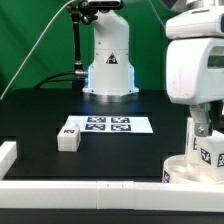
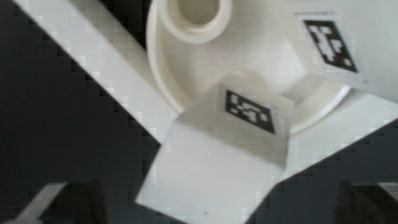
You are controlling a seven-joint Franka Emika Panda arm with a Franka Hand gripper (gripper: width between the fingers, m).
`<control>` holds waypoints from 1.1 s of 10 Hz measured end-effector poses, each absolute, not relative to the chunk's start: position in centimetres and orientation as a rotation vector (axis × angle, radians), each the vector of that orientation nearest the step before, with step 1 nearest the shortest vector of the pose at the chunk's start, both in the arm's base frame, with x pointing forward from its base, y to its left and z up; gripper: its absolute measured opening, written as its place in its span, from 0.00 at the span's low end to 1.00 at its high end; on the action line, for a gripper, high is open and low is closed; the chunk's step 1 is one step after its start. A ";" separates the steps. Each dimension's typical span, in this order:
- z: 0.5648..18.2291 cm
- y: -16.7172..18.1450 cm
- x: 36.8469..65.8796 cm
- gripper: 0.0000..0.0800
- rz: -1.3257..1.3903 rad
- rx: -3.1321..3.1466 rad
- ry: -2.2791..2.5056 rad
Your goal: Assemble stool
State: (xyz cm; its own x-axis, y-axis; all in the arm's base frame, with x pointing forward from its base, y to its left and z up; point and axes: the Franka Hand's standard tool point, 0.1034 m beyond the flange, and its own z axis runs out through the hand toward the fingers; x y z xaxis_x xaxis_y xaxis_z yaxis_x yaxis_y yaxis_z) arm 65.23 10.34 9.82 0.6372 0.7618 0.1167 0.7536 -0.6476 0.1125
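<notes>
The round white seat (image 1: 190,172) lies at the exterior view's lower right, next to the front rail. A white blocky leg (image 1: 207,148) with a square tag stands on it. My gripper (image 1: 200,126) hangs right above this leg. In the wrist view the leg (image 2: 231,130) reaches from between my fingers onto the seat (image 2: 187,70), which has a round hole. My gripper (image 2: 214,212) is open: a dark gap shows between the leg and each of my fingers (image 2: 39,205). Another loose leg (image 1: 68,136) lies at the exterior view's left.
The marker board (image 1: 108,124) lies in the middle in front of the robot base (image 1: 108,60). White border rails run along the front (image 1: 80,186) and the exterior view's left (image 1: 6,152). A rail also shows beside the seat in the wrist view (image 2: 71,55).
</notes>
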 end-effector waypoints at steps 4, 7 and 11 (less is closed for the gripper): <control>9.6 9.8 65.3 0.81 0.180 2.517 1.698; 9.1 11.3 66.2 0.81 0.093 2.172 2.032; 8.4 10.7 66.0 0.81 0.014 1.879 2.278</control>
